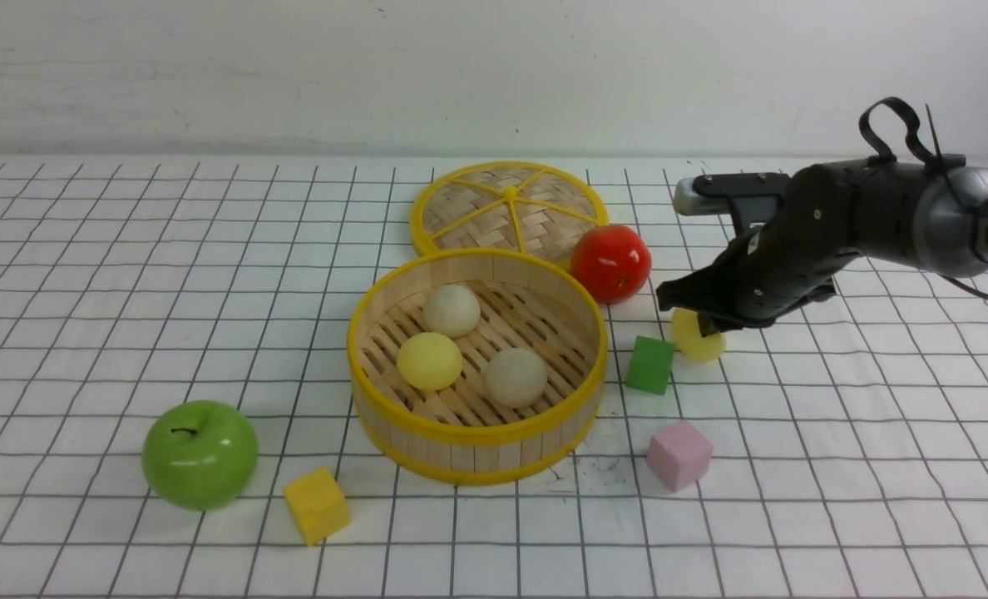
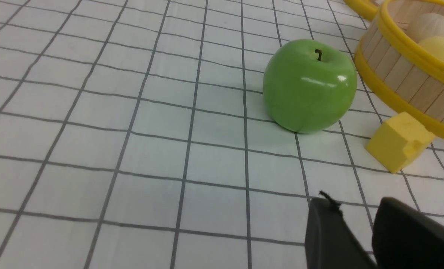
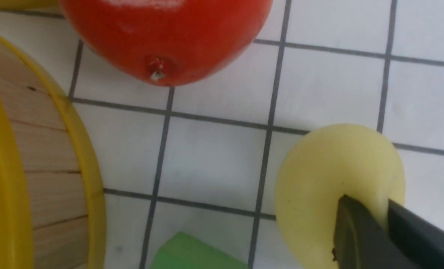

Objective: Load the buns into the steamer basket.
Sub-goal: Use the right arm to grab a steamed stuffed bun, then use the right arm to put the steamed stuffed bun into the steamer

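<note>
A white counter with a grey grid meets a plain white wall. The right gripper pinches a pale yellow bun. The left gripper stands narrowly parted, empty.

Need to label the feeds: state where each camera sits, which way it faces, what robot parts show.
Front: between the arms, facing forward over the basket; right gripper shows.
Left wrist: low, facing the green apple; left gripper shows.
Right wrist: close above the bun its fingertips pinch.
Shared: front and left wrist both show the green apple.
</note>
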`<move>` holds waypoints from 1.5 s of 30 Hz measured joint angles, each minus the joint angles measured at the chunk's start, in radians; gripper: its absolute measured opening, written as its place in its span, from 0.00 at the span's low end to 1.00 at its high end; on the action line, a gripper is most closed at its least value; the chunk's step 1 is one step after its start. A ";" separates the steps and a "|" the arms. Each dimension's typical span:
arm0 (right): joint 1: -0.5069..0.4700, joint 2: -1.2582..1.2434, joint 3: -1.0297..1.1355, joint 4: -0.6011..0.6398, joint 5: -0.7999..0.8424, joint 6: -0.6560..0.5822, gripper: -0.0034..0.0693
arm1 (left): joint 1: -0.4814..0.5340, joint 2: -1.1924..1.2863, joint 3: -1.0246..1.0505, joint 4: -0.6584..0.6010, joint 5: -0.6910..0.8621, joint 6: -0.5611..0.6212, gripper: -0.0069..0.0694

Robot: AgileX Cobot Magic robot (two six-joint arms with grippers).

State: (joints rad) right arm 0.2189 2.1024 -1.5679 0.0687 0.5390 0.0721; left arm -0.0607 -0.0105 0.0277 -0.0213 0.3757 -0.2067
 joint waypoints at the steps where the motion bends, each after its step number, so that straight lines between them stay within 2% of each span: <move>1: 0.000 -0.007 0.000 0.001 0.001 0.000 0.06 | 0.000 0.000 0.000 0.000 0.000 0.000 0.33; 6: 0.000 -0.085 0.000 0.067 0.005 0.000 0.06 | 0.000 0.000 0.000 0.000 0.000 0.000 0.33; 11: 0.008 -0.156 0.000 0.227 0.005 -0.001 0.06 | 0.000 0.000 0.000 0.000 0.000 0.000 0.33; 14: 0.042 -0.168 0.000 0.355 0.004 -0.046 0.06 | 0.000 0.000 0.000 0.000 0.000 0.000 0.33; 19: 0.116 -0.138 0.000 0.413 0.000 -0.156 0.07 | 0.000 0.000 0.000 0.000 0.000 0.000 0.34; 24: 0.168 -0.081 0.000 0.422 -0.051 -0.191 0.10 | 0.000 0.000 0.000 0.000 0.000 0.000 0.35; 29: 0.189 -0.015 0.000 0.424 -0.123 -0.183 0.22 | 0.000 0.000 0.001 0.000 0.000 0.000 0.35; 35: 0.189 -0.013 0.001 0.409 -0.136 -0.181 0.56 | 0.000 0.000 0.001 0.000 0.000 0.000 0.36; 38: 0.190 -0.037 0.001 0.385 -0.102 -0.181 0.68 | 0.000 0.000 0.001 0.000 0.000 0.000 0.37; 42: 0.190 -0.094 0.001 0.327 -0.021 -0.180 0.75 | 0.000 0.000 0.001 0.000 0.000 0.000 0.38; 45: 0.186 -0.138 0.001 0.307 0.040 -0.180 0.76 | 0.000 0.000 0.002 0.000 0.000 0.000 0.38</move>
State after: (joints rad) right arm 0.4052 1.9646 -1.5669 0.3762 0.5790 -0.1080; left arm -0.0607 -0.0105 0.0296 -0.0213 0.3757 -0.2067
